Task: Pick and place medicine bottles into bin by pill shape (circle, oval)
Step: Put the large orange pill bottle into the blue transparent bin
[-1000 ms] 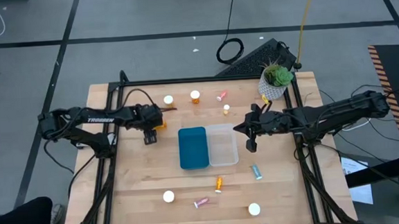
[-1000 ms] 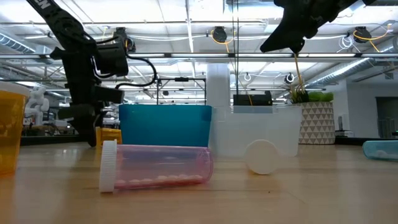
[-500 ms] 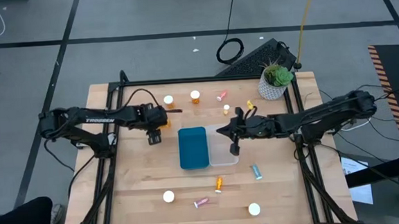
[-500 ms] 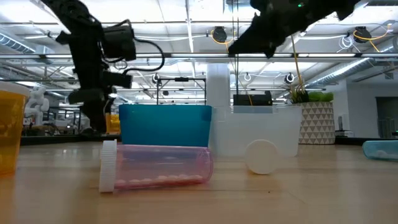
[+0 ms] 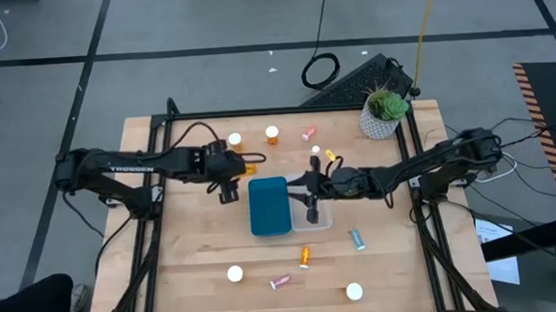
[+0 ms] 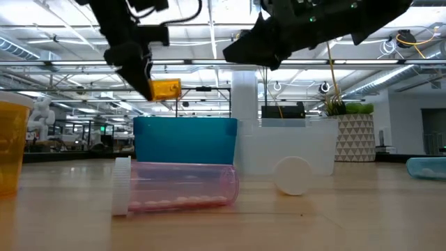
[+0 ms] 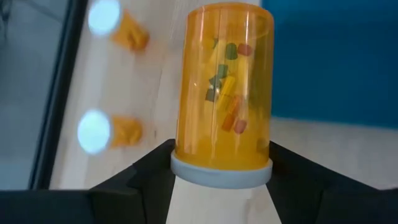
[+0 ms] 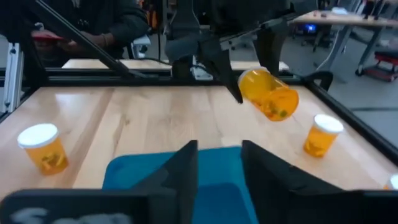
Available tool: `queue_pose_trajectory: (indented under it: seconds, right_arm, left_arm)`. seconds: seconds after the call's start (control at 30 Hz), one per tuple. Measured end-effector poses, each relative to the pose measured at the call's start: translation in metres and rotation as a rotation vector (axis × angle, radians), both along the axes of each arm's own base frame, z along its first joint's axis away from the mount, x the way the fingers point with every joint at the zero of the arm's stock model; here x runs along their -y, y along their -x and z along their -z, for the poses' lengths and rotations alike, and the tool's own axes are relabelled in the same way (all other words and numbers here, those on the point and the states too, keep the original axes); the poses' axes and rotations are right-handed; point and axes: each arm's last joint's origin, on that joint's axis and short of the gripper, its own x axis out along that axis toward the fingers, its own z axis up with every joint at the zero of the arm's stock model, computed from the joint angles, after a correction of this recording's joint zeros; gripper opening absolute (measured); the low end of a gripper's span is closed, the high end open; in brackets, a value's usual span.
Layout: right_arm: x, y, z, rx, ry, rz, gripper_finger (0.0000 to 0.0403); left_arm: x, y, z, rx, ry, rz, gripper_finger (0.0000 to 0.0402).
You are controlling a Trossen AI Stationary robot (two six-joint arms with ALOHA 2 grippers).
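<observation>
My left gripper (image 5: 239, 164) is shut on an amber medicine bottle (image 7: 224, 87) with a pale cap and coloured pills, held in the air by the blue bin's (image 5: 269, 206) far left corner. The low view shows this bottle (image 6: 166, 89) above the bin's rim (image 6: 185, 123). My right gripper (image 5: 305, 188) hovers open over the seam between the blue bin and the clear bin (image 5: 315, 215), nothing between its fingers (image 8: 186, 165). Other bottles stand or lie around: amber ones (image 5: 272, 133) at the far side, a pink one (image 6: 178, 185) on its side near the front. My left gripper pinches the amber bottle at its cap end (image 7: 221, 173) between its two fingers (image 7: 155, 167), one on each side. The fingers slant down from the table's left. The bottle sticks out past them toward the blue bin, roughly level and lifted clear of the table.
A potted plant (image 5: 384, 111) stands at the far right corner. More bottles are scattered: white-capped (image 5: 234, 138), pink (image 5: 309, 133) and a small one (image 5: 315, 152) at the far side; amber (image 5: 304, 256), teal (image 5: 358, 238), pink (image 5: 280, 283) and white-capped ones (image 5: 235, 273), (image 5: 354, 291) near the front.
My left gripper has risen with the amber bottle from just above the table and gone right toward the blue bin; the bottle now hangs above the bin's rim. My right gripper has travelled toward the table's left, from beside the clear bin to over the two bins.
</observation>
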Motion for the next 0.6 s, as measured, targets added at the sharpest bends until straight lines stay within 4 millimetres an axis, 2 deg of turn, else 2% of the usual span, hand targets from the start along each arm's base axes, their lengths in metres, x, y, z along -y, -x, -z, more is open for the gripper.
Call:
queue_pose_trajectory:
  seconds: [0.3, 0.47, 0.6]
  right_arm:
    - [-0.006, -0.001, -0.004, 0.044, 0.090, -0.033, 0.0229]
    - [-0.006, -0.002, -0.006, 0.068, 0.095, -0.024, 0.0272]
    - [-0.004, -0.002, -0.010, 0.105, 0.083, 0.028, 0.0297]
  left_arm:
    - [0.034, -0.016, -0.013, 0.168, -0.037, 0.153, 0.0219]
    - [0.043, -0.022, -0.019, 0.260, -0.043, 0.187, 0.0219]
    - [0.048, -0.027, -0.015, 0.260, -0.077, 0.186, 0.0219]
